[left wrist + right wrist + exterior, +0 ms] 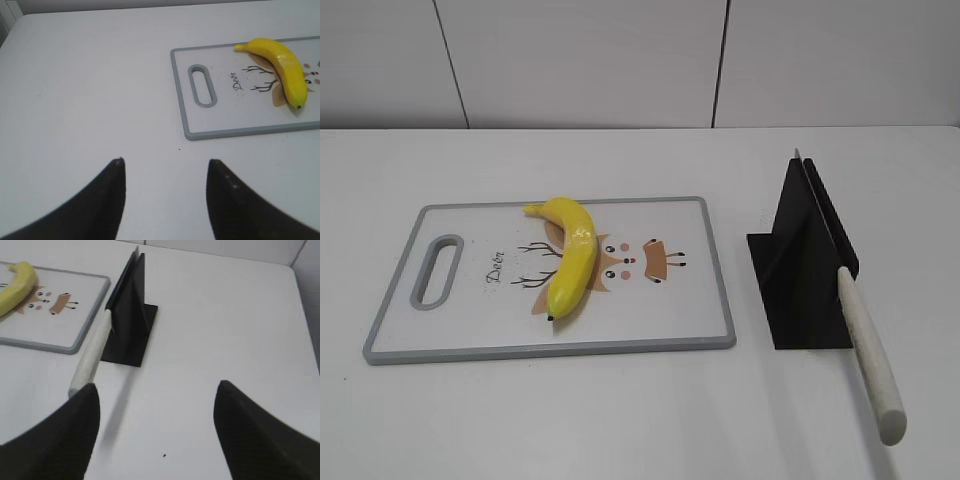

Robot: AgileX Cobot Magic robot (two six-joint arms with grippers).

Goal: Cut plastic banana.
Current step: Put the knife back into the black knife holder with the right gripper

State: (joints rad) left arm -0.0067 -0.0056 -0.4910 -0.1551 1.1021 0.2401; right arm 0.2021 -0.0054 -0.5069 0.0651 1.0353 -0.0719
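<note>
The plastic banana [572, 256] is glossy yellow, curved, with a dark tip toward the front. It lies on a white cutting board [460, 330] with a grey rim. It also shows in the left wrist view [283, 68] and partly in the right wrist view [15, 286]. A knife with a cream handle [868, 350] rests in a black stand [798, 262], right of the board. My left gripper [165, 162] is open and empty over bare table, left of the board. My right gripper [156, 386] is open and empty, in front of the stand [127, 315], near the knife handle [91, 357]. Neither gripper shows in the exterior view.
The board [197, 131] has a handle slot [202, 85] at its left end and a deer drawing under the banana. The white table [620, 410] ends at a grey wall behind. The table's right edge shows in the right wrist view [306, 315].
</note>
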